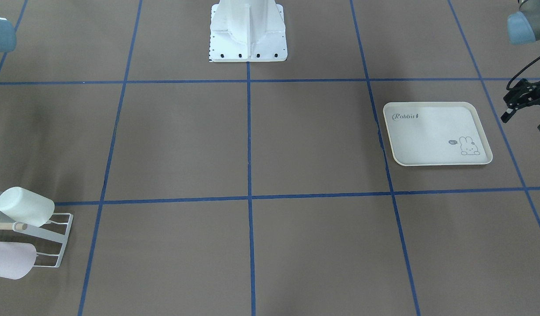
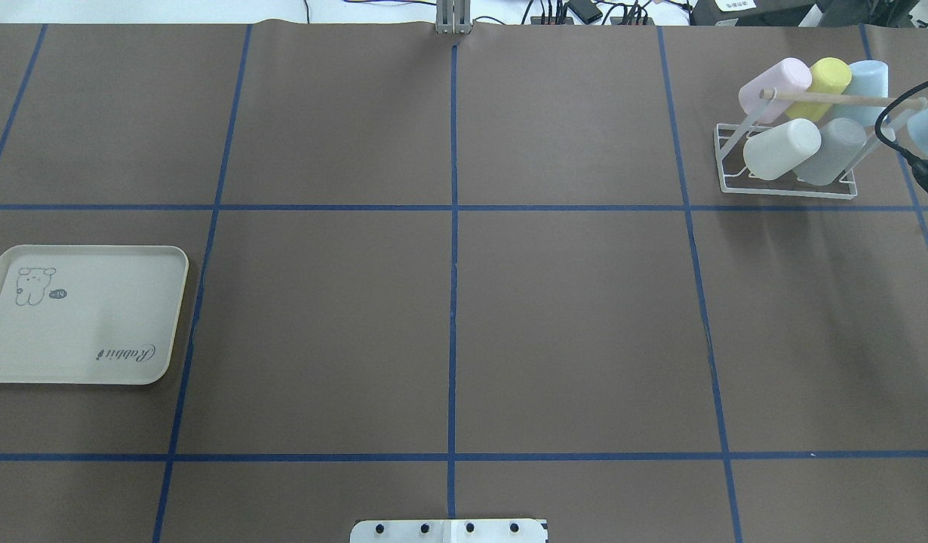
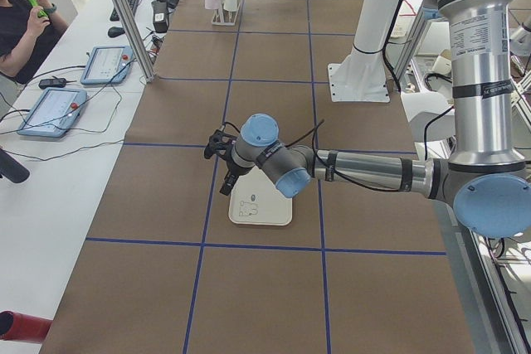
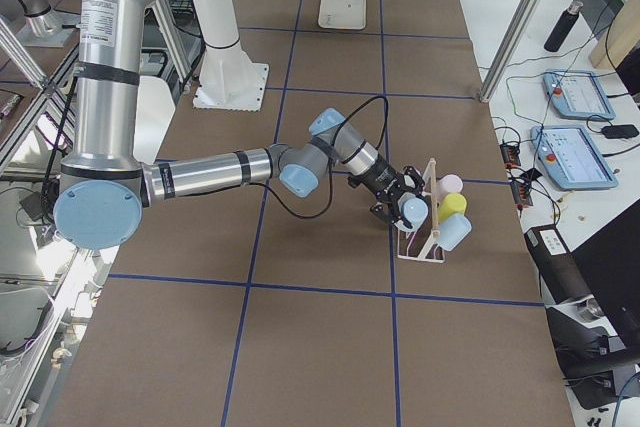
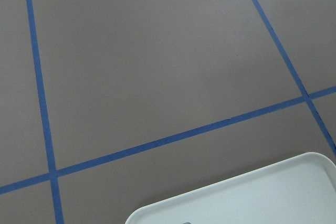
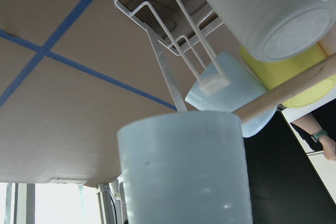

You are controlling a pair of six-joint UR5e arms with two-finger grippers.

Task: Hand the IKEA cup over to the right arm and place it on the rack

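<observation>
Because a free prong seems its target, the cup hangs just beside the rack — clamped in the right gripper, closed snugly around it.

Brown bench, flat, marked into big squares by blue tape lines. Cream rabbit-print tray lies flat at the left edge of the overhead view, mid height, just left of a vertical tape line. White wire rack stands on the bench in the upper right, its base just above a horizontal tape line. White bolted base plate sits at bottom centre, on the middle line.
</observation>
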